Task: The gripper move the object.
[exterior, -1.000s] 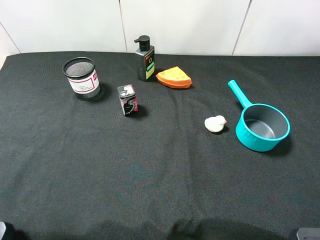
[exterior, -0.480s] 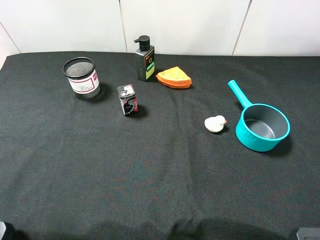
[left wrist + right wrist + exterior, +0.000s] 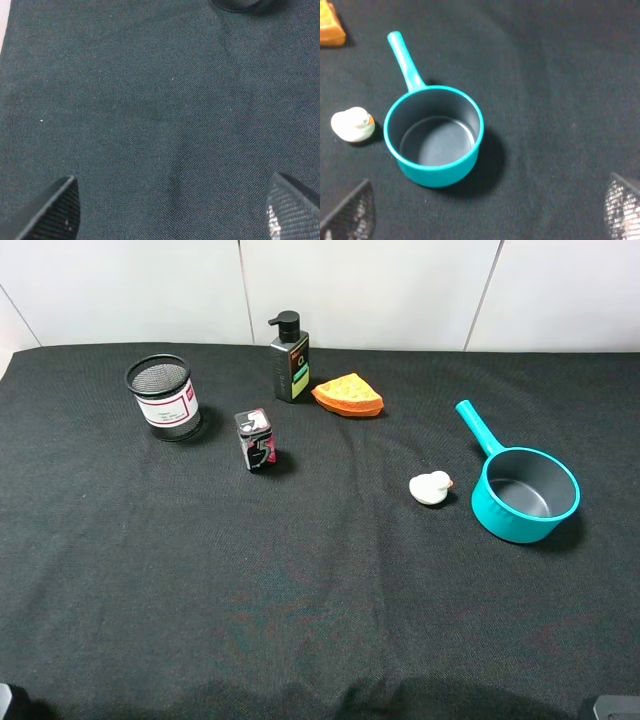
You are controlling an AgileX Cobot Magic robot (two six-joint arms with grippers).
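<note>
The orange-yellow waffle wedge lies flat at the back of the black cloth, just right of a dark pump bottle. Its corner shows at the edge of the right wrist view. My left gripper is open and empty, its fingertips wide apart over bare cloth at the front left. My right gripper is open and empty, hovering near the teal saucepan, far from the waffle. In the high view only slivers of the arms show at the bottom corners.
A mesh pen cup, a pump bottle and a small dark box stand at the back left. A white duck sits beside a teal saucepan on the right; both show in the right wrist view, duck and pan.
</note>
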